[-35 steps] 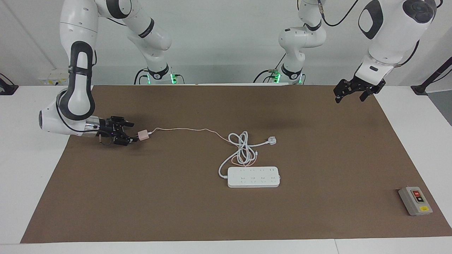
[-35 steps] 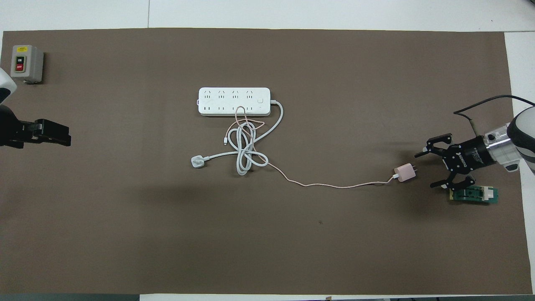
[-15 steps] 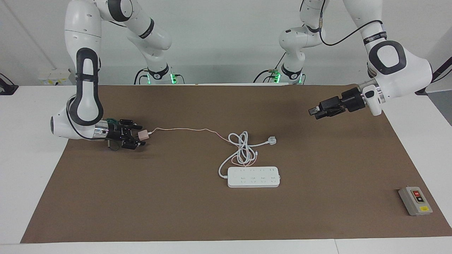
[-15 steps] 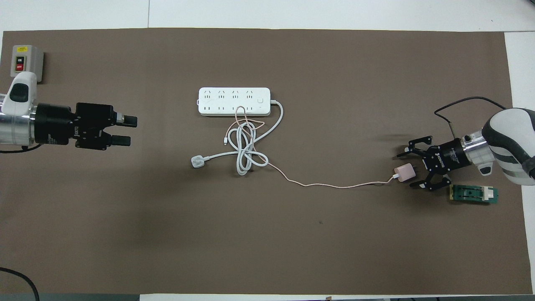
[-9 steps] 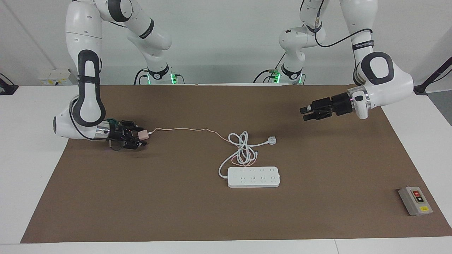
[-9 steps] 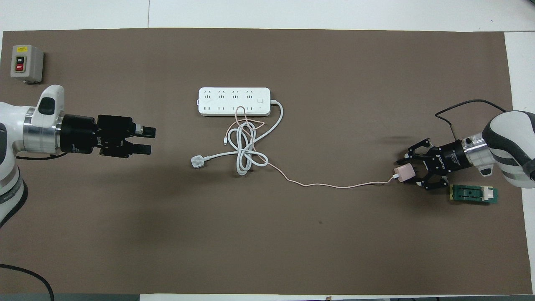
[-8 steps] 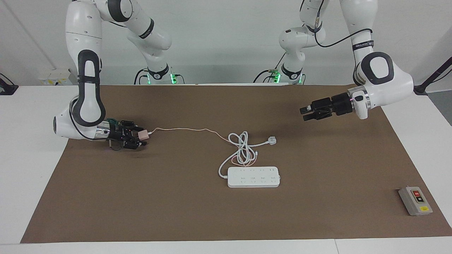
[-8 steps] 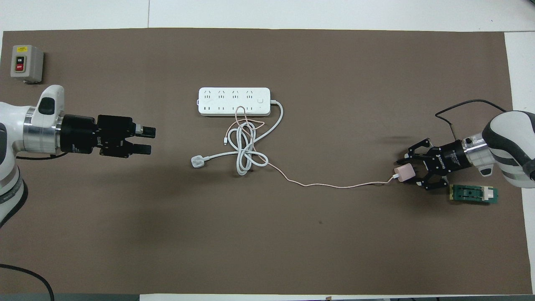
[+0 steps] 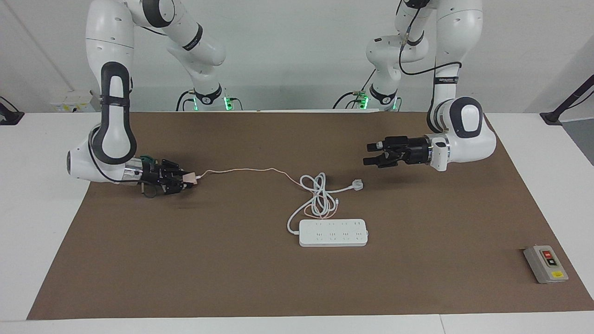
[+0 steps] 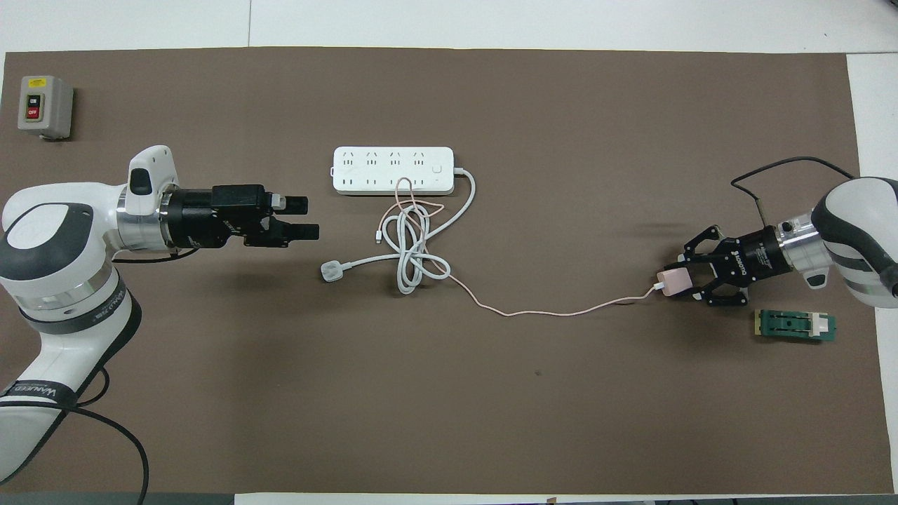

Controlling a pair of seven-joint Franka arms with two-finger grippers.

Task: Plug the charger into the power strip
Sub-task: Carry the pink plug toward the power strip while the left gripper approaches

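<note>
Right gripper [image 10: 691, 282] is low at the mat [image 10: 491, 393], at the right arm's end, pinched on the charger [image 10: 671, 280]. Can't tell whether the charger is lifted off the mat. Its prongs are hidden in the fingers.

Left gripper [image 10: 305, 217] hangs over the mat beside the three-pin plug [image 10: 330, 271], on the left arm's side, fingers wide open and holding nothing.

Power strip [image 10: 393, 170] lies flat mid-table, farther from the robots than the coiled white cord [image 10: 410, 245], well apart from the charger.

Your risks, as I judge them:
- Pink cable [image 10: 561, 312] runs from the charger into that coil, and one pink loop lies over the strip's near outlets. Carry the charger over and you may drag the coil or leave cable across the socket.
- Nothing pins the strip. Insertion force could slide it, so bring the left gripper onto it first.
- The grip is side-on. The prongs need turning down toward the outlets, and a small cube can twist in the pinch.
- Green part [image 10: 795, 326] sits just beside the right gripper. Mind it on the swing out.
</note>
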